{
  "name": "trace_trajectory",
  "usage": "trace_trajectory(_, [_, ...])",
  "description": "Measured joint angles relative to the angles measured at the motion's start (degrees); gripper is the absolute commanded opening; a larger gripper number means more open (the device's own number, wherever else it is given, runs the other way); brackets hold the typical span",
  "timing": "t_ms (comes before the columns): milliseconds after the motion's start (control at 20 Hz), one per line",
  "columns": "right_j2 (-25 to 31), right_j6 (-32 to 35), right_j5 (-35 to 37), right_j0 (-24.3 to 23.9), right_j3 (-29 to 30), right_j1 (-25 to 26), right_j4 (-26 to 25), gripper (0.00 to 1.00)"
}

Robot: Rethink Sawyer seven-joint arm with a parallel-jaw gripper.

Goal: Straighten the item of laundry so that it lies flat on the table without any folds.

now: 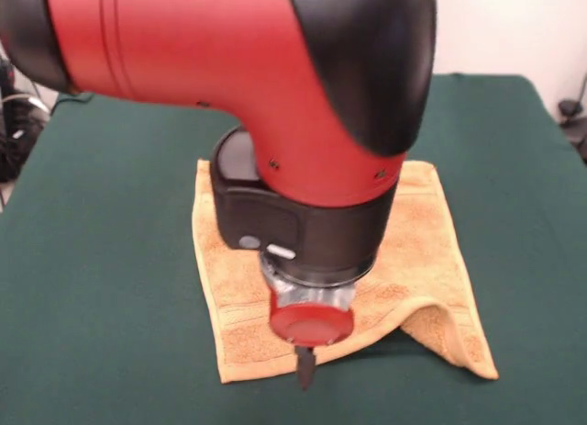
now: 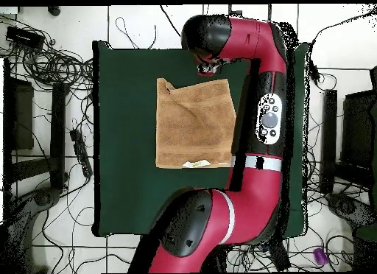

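Observation:
The orange-tan towel (image 1: 417, 241) lies spread on the green table (image 1: 101, 260). Its near right part rises in a rounded fold (image 1: 431, 315); the rest looks flat. My gripper (image 1: 305, 368) hangs straight down over the towel's near edge. Its dark fingers show as one narrow tip, pressed together, reaching just past the hem onto the green cloth. I cannot tell whether any cloth is pinched between them. From overhead the towel (image 2: 193, 124) is nearly square, with a white tag (image 2: 196, 163) on the edge nearest the robot's base. The arm partly hides the gripper there and covers the towel's right side.
The arm's red and black body (image 1: 275, 85) fills the upper front view and hides the towel's middle. Green table (image 2: 125, 138) surrounds the towel on all sides. Cables and stands (image 2: 44, 72) lie on the floor beyond the table's edges.

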Motion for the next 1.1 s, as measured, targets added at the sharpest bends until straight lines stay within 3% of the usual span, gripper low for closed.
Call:
trace_trajectory(600, [22.19,0.00,4.49,-4.93,-7.32,0.90,-23.47,1.00])
trace_trajectory(950, [31.85,0.00,6.86,-7.60,-8.42,1.41,-32.92,1.00])
trace_trajectory(1100, [34.25,0.00,6.91,-8.29,-8.42,1.42,-34.60,1.00])
